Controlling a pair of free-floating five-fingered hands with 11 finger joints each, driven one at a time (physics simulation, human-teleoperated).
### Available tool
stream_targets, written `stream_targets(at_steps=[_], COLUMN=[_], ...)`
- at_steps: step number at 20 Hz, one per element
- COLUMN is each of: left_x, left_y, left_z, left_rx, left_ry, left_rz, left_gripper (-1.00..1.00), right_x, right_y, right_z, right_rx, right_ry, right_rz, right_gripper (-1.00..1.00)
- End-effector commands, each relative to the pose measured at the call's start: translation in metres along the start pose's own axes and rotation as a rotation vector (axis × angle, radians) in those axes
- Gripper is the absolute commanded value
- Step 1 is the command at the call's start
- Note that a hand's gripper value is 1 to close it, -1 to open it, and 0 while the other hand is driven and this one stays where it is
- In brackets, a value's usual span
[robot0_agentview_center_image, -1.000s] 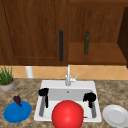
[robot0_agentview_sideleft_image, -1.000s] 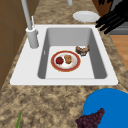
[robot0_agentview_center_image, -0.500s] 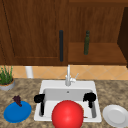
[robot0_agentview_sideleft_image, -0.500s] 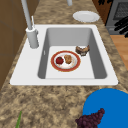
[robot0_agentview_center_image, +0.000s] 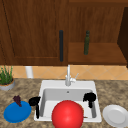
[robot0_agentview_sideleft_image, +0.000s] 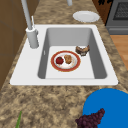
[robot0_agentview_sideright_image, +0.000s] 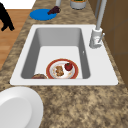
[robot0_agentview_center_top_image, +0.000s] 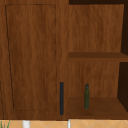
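Observation:
My left hand (robot0_agentview_center_image: 35, 101) hovers over the sink's left rim (robot0_agentview_center_image: 42, 100), fingers hanging loose and holding nothing; it also appears in the right side view (robot0_agentview_sideright_image: 5, 17), out past the counter's front edge. My right hand (robot0_agentview_center_image: 89, 97) floats above the basin's right side, also holding nothing, and its fingertips (robot0_agentview_sideleft_image: 102, 2) touch the top edge of the left side view. On the sink floor lies a red-rimmed plate (robot0_agentview_sideleft_image: 65, 60) with a red fruit (robot0_agentview_sideleft_image: 59, 60) and a brown biscuit (robot0_agentview_sideleft_image: 68, 59). Beside it lies a brown pastry (robot0_agentview_sideleft_image: 82, 49). A big red round shape (robot0_agentview_center_image: 67, 114) covers the sink's front.
A blue plate (robot0_agentview_center_image: 17, 111) with dark grapes (robot0_agentview_center_image: 17, 99) lies on the counter to the left, near a potted plant (robot0_agentview_center_image: 6, 80). A white plate (robot0_agentview_center_image: 115, 115) sits to the right. The faucet (robot0_agentview_center_image: 68, 76) stands behind the basin. Above are a closed cabinet door (robot0_agentview_center_top_image: 32, 57) and a shelf with a green bottle (robot0_agentview_center_top_image: 86, 96).
In the left side view the left hand has slid out toward the top right corner, leaving just the right hand's fingertips. In the front view the right hand looks unmoved, but the left hand has shifted further left.

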Motion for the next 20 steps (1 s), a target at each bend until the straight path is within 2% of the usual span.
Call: stream_targets(at_steps=[1, 3, 4, 7, 9, 12, 13, 14, 20], left_x=[0.01, 0.022, 0.028, 0.037, 0.037, 0.037, 0.036, 0.036, 0.036], left_y=[0.008, -0.002, -0.006, -0.013, -0.015, -0.013, -0.013, -0.013, -0.012], left_z=[0.014, 0.019, 0.022, 0.031, 0.028, 0.028, 0.028, 0.029, 0.034], left_rx=[-0.03, -0.009, 0.0, 0.002, -0.001, -0.008, -0.012, -0.001, 0.003], left_ry=[-0.048, -0.014, -0.001, 0.0, 0.001, -0.012, -0.01, 0.001, 0.007], left_rz=[0.029, 0.017, 0.0, 0.008, 0.006, 0.003, 0.002, 0.0, -0.001], left_gripper=[-1.0, -1.0, -1.0, -1.0, -1.0, -1.0, -1.0, -1.0, -1.0], right_x=[0.0, 0.0, 0.0, 0.0, 0.0, 0.0, 0.0, 0.0, 0.0], right_y=[0.0, 0.0, 0.0, 0.0, 0.0, 0.0, 0.0, 0.0, 0.0], right_z=[0.0, 0.0, 0.0, 0.0, 0.0, 0.0, 0.0, 0.0, 0.0], right_rx=[0.0, 0.0, 0.0, 0.0, 0.0, 0.0, 0.0, 0.0, 0.0], right_ry=[0.0, 0.0, 0.0, 0.0, 0.0, 0.0, 0.0, 0.0, 0.0], right_rz=[0.0, 0.0, 0.0, 0.0, 0.0, 0.0, 0.0, 0.0, 0.0], right_gripper=[0.0, 0.0, 0.0, 0.0, 0.0, 0.0, 0.0, 0.0, 0.0])
